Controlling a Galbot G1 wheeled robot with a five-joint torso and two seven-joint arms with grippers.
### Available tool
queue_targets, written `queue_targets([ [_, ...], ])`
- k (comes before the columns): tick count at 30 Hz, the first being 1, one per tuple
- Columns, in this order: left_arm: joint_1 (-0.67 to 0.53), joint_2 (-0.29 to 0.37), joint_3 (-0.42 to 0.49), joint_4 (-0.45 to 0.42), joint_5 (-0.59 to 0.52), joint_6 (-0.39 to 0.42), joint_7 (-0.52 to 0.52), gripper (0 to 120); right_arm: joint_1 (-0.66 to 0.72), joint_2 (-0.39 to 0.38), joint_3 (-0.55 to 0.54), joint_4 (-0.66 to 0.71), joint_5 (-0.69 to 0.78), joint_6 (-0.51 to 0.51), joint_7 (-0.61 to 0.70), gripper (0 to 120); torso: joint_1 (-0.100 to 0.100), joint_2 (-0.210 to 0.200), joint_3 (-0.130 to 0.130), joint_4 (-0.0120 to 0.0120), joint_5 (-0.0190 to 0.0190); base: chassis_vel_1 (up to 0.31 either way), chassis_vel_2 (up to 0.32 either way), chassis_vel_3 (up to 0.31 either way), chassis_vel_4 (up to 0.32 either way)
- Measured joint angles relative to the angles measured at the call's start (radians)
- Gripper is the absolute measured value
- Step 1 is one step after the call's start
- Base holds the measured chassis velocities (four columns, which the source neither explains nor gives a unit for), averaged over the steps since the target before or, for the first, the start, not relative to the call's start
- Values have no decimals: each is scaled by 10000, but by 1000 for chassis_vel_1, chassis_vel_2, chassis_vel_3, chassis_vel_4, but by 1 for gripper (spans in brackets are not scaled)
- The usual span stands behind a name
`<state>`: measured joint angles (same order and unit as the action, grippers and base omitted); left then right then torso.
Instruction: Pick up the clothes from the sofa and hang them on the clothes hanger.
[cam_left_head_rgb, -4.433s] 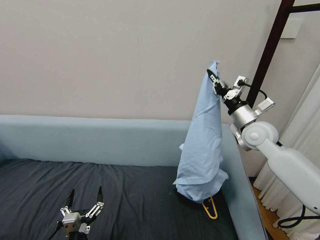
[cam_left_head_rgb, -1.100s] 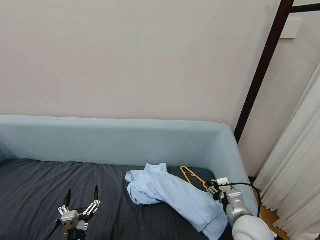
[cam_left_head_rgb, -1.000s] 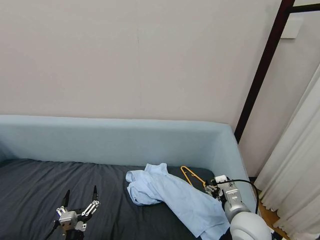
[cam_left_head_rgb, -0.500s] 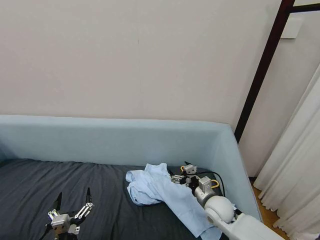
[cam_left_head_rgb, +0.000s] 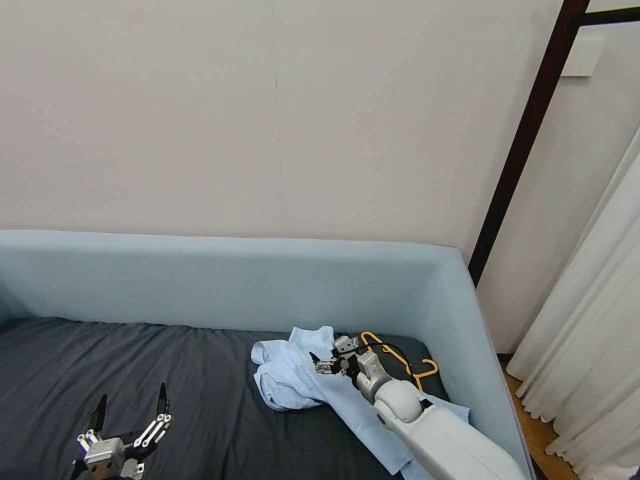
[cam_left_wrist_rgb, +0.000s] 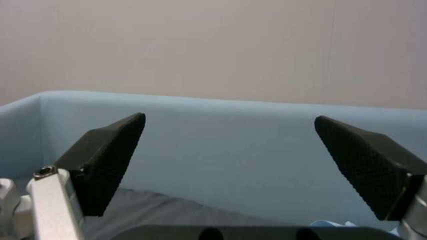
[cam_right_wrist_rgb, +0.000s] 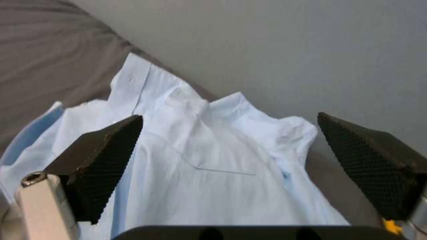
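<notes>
A light blue shirt lies crumpled on the dark sofa seat near the right end, with a yellow hanger partly under it. My right gripper hovers open just above the shirt's collar area. In the right wrist view the shirt spreads below the gripper's wide-apart black fingers, nothing between them. My left gripper stands open high over the seat at the front left; its wrist view shows the fingers apart, facing the sofa back.
The pale blue sofa back and right armrest wall in the seat. A dark wooden clothes rack post rises behind the armrest at the right. White curtains hang at the far right.
The shirt, once held high by my right gripper, now lies on the seat. Over the last second the right gripper moved left across the shirt toward its collar. The left gripper sank lower and leftward.
</notes>
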<state>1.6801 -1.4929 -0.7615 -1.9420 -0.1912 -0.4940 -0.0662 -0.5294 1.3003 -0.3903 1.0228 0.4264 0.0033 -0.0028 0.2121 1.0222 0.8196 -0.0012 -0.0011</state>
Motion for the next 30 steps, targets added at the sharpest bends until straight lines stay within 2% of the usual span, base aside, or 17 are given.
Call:
queue_targets([
  [6,91,-1,-166,-78,-9,-30,0,100,-168,746,210,-844,-678,-188,142,100,-1,1,-1,0,1,0,0,0,0],
  [9,85,-74,-159,-63,-4,-51,0,100,-361,1011,348,-1078,-1074,-188,449,88,-1,0,0,-2,1,0,0,0,0],
  [11,77,-110,-136,-63,3,-52,0,100,-410,1041,359,-1079,-1173,-275,551,86,0,0,-1,-1,3,0,0,0,0],
  [13,61,-166,-94,-64,42,-52,0,100,-510,1045,374,-1059,-1388,-589,746,75,0,1,-1,-1,2,0,0,0,0],
  [16,46,-202,-61,-62,84,-58,0,100,-576,1045,442,-1076,-1527,-735,818,70,-1,1,-1,-2,3,0,0,0,0],
  [17,41,-238,-35,-48,110,-67,0,100,-622,1050,561,-1157,-1658,-759,832,66,-1,0,-1,-2,4,0,0,0,0],
  [18,22,-322,44,7,174,-110,0,100,-733,990,755,-1231,-1783,-674,802,51,-1,1,0,-2,4,0,0,0,0],
  [19,13,-355,77,29,209,-132,1,100,-786,921,777,-1103,-1595,-663,825,43,-1,1,0,-3,3,0,0,0,0],
  [20,13,-355,77,29,209,-132,1,100,-786,921,777,-1103,-1595,-663,825,43,-1,1,0,-3,3,0,0,0,0],
  [24,-19,-406,158,47,261,-140,2,100,-861,879,803,-752,-1078,-391,986,27,-1,1,-1,-1,3,0,0,0,0],
  [25,-19,-406,158,47,261,-140,2,100,-861,879,803,-752,-1078,-391,986,27,-1,1,-1,-1,3,0,0,0,0],
  [30,-26,-366,178,71,263,-178,3,100,-906,875,816,-508,-782,-28,999,6,-1,1,-1,0,4,0,0,0,0],
])
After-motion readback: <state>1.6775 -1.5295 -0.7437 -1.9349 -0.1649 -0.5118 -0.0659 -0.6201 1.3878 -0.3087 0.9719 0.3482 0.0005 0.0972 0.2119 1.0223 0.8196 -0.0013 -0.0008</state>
